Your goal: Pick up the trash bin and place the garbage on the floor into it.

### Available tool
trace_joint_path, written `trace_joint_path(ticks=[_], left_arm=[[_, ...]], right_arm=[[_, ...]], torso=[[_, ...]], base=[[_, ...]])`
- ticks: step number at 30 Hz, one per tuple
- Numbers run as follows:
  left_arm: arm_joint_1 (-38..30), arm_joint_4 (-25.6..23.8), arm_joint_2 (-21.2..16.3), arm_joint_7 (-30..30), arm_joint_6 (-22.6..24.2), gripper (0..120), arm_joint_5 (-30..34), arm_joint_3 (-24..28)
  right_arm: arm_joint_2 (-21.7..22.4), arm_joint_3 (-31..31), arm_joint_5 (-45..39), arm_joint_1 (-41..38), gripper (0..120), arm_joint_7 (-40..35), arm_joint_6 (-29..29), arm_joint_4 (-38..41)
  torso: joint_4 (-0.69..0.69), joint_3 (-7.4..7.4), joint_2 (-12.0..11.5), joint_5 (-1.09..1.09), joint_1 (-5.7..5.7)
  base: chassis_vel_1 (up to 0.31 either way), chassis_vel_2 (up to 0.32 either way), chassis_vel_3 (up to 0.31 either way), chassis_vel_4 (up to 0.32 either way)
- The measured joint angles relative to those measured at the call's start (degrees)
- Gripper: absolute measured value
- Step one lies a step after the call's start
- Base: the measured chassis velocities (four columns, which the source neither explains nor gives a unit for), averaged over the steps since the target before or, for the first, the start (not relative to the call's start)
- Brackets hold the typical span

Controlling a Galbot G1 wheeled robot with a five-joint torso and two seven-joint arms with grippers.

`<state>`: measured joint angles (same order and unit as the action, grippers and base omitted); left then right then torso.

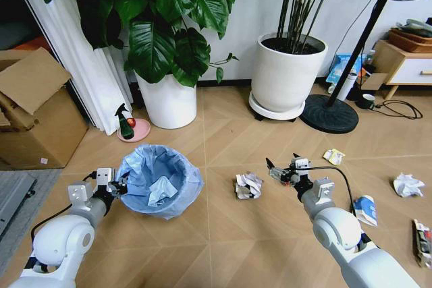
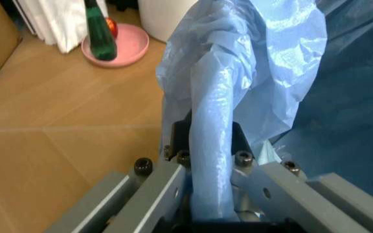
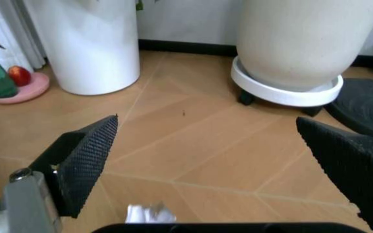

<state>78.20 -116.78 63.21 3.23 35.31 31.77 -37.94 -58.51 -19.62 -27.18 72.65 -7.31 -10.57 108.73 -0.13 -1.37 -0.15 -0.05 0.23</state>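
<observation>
1. My left tool (image 1: 120,185), lower left of the head frame, is clamped on the bag-covered rim of the trash bin (image 1: 160,180), which sits on the floor (image 1: 223,234)
2. My right tool (image 1: 278,170), right of centre, hangs with its jaws wide apart just beside a crumpled paper ball (image 1: 248,185)
3. More garbage lies at the right: another paper ball (image 1: 408,184), a yellowish wrapper (image 1: 333,156), a crushed cup (image 1: 365,210)
4. Risk, as I judge it: I may be pinching mostly the blue liner (image 2: 228,111), so lifting could pull the bag loose or tip the bin
5. A low approach could nudge the ball away
</observation>
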Motion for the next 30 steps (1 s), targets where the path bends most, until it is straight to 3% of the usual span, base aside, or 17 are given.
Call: trace_joint_path(ticks=[17, 30], left_arm=[[0.33, -0.09, 0.18, -0.24, -0.09, 0, -0.23, 0.08], [0.37, -0.35, 0.23, -0.27, -0.12, 0, -0.24, 0.09]], right_arm=[[-0.24, 0.17, -0.02, 0.54, 100, 0.23, -0.09, 0.04], [-0.41, 0.18, 0.34, 0.93, 100, 0.61, 0.21, 0.02]], torso=[[0.0, 0.01, 0.0, -0.01, -0.01], [0.0, 0.0, 0.0, 0.01, -0.01]], base=[[-0.041, 0.042, 0.039, -0.04], [-0.064, -0.066, 0.068, 0.063]])
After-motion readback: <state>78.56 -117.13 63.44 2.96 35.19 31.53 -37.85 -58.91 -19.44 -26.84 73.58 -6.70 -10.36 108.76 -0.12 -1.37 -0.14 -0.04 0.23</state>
